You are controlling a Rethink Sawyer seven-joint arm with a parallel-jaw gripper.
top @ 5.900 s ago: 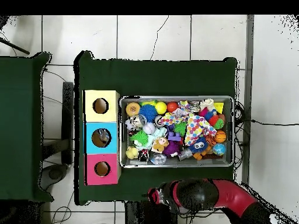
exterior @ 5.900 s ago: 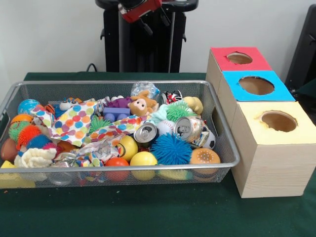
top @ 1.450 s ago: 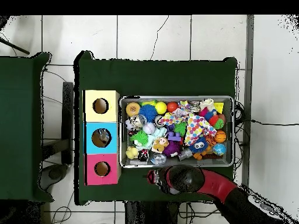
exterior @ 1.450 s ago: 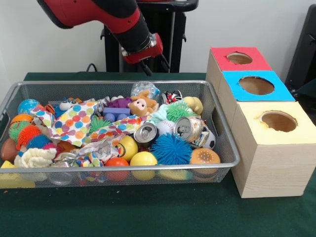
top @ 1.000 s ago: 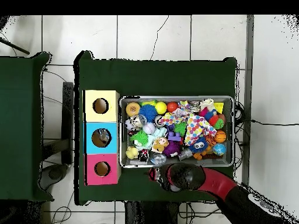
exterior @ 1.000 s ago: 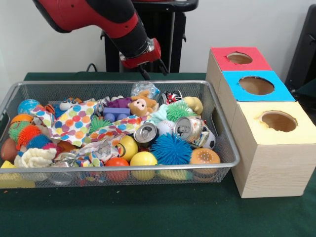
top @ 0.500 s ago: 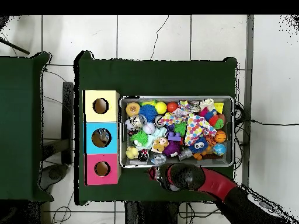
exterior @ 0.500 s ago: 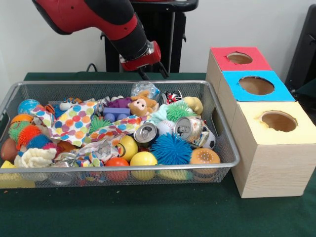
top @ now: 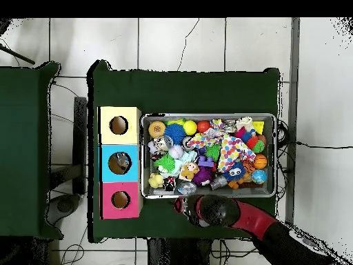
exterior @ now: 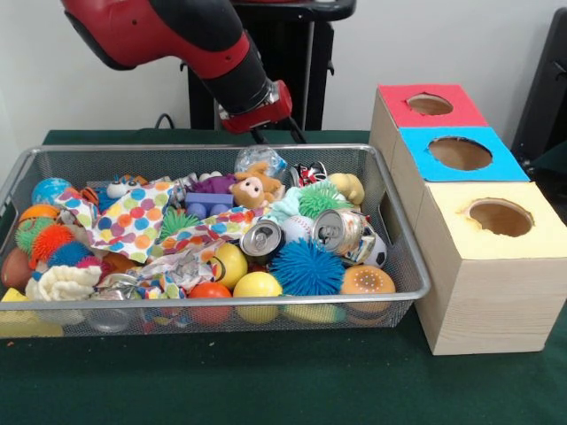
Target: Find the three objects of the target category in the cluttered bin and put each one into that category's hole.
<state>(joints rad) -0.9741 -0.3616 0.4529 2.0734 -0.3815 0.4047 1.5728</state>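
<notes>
We see the fingers (exterior: 276, 135) hanging over the far rim of the bin (exterior: 403, 266), two dark prongs set apart with nothing between them. We judge them spread and empty. In the overhead view the fingers (top: 185, 205) sit just outside the bin's wall.

Nothing shows the target category, so we can't name the task's things. Whatever they are, they lie in the bin, below the fingers and toward the camera.

Nearest below the fingers are a clear crinkly bottle (exterior: 257, 159) and a plush monkey (exterior: 255, 188). Two cans (exterior: 262, 239) lie further out, mouths tipped up toward the camera and long axes tilted.

The three boxes stand well off to one side, and the red box (exterior: 390, 96) is nearest the fingers. There is only one arm.

We find no readable writing; the can prints are too small.
</notes>
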